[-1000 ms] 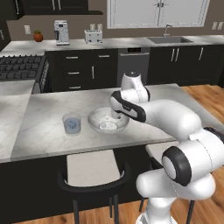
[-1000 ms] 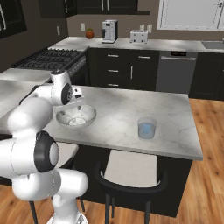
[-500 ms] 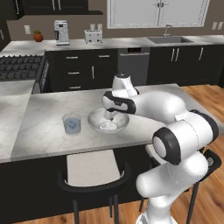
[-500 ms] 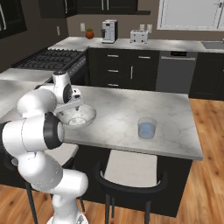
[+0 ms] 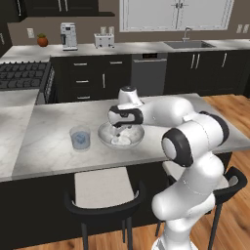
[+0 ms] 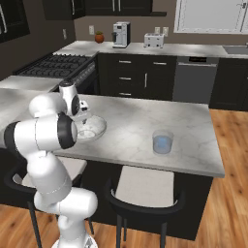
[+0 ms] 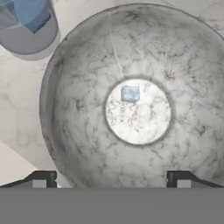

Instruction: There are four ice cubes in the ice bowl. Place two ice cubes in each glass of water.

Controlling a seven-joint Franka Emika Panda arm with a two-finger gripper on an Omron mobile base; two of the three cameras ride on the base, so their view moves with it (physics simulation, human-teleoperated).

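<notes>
The ice bowl (image 7: 87, 144), wide and mottled grey-white, stands on the marble island (image 5: 53, 156). One small pale-blue ice cube (image 7: 130, 93) lies on its flat bottom. My gripper (image 7: 111, 181) hangs open just above the bowl (image 5: 132, 141), its fingertips (image 7: 39, 179) wide apart with nothing between them. A glass of water (image 5: 80, 137) stands left of the bowl, and in the hand view this glass (image 7: 26, 30) has blue ice in it. A second glass (image 6: 162, 141) stands well to the right of the bowl (image 6: 94, 127). My gripper (image 6: 83, 118) is partly behind the arm.
Two dark stools (image 5: 102, 195) (image 6: 143, 191) stand against the island's near edge. A stove (image 5: 22, 73) is at the back left. The rear counter carries a coffee machine (image 5: 68, 35), a toaster (image 5: 104, 40) and a sink (image 5: 188, 44).
The arm has swung the hand from the bowl's right side to over its middle and a little lower. The gripper stays open. The bowl and glasses have not moved.
</notes>
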